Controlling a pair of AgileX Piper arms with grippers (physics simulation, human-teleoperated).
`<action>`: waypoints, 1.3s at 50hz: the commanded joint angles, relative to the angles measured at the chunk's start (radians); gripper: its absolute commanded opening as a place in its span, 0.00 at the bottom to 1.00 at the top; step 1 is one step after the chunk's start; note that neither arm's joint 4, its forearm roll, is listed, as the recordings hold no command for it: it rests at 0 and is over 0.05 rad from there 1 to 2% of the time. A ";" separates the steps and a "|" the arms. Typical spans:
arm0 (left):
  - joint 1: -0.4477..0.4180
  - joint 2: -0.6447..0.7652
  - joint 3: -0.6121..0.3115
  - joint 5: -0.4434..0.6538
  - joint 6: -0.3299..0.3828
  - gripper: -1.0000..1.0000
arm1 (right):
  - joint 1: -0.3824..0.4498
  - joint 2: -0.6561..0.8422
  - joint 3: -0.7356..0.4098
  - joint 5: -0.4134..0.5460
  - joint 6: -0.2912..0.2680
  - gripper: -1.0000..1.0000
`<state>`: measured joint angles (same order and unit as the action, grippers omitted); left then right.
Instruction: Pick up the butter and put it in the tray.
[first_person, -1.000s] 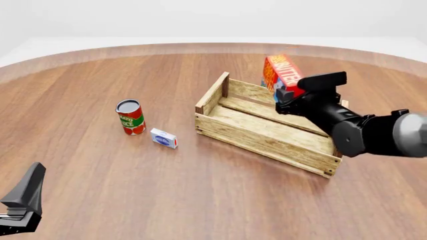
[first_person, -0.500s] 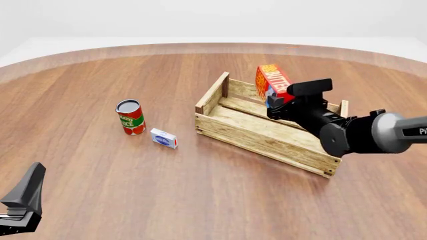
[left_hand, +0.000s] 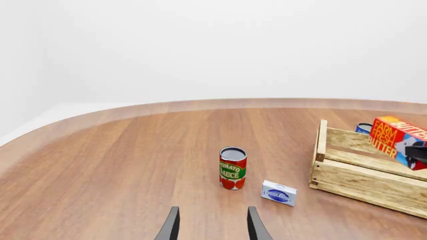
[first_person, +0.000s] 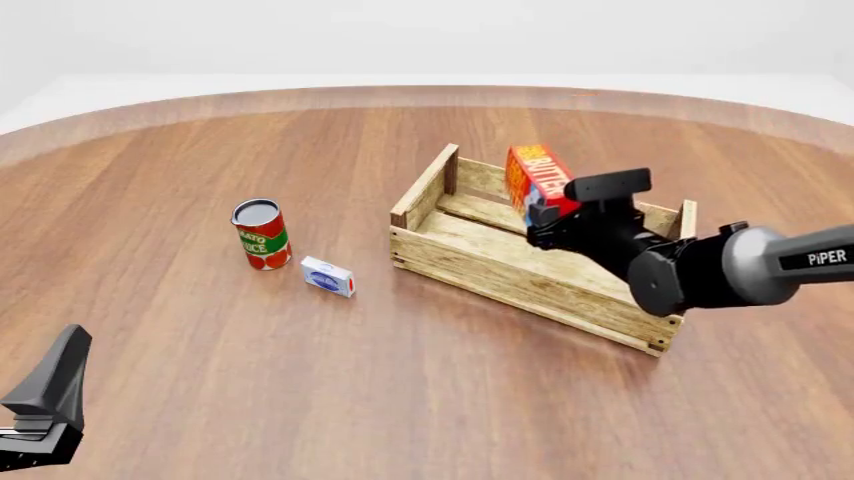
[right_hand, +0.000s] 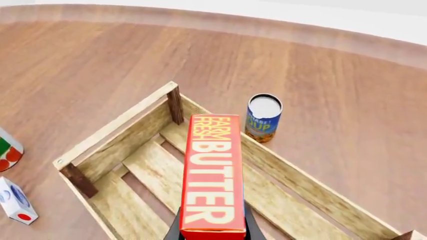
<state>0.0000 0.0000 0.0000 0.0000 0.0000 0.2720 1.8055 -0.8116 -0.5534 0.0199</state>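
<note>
Front view shows the placing step under way: the right end effector (first_person: 547, 212) is clamped on the butter (first_person: 538, 176), which hangs tilted above the tray (first_person: 514, 272), over its far half and clear of the slatted floor. The tray sits toward the worktop's right side, its long axis running diagonally. By my reading, the next move calls for lowering the carton between the walls, then releasing. The right arm reaches in from the right edge, forearm roughly level, wrist angled toward the tray's far wall. The left end effector (left_hand: 211, 227) is parked at the near left corner, its fingers (left_hand: 171, 225) spread and empty.
</note>
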 joint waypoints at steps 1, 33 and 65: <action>0.000 0.000 0.000 0.000 0.000 1.00 | 0.000 0.009 -0.018 -0.004 0.024 0.00; 0.000 0.000 0.000 0.000 0.000 1.00 | -0.002 0.052 -0.022 -0.009 0.042 0.00; 0.000 0.000 0.000 0.000 0.000 1.00 | -0.012 0.080 -0.043 0.018 0.053 1.00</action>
<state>0.0000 0.0000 0.0000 0.0000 0.0000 0.2646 1.8845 -0.8301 -0.5445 0.0537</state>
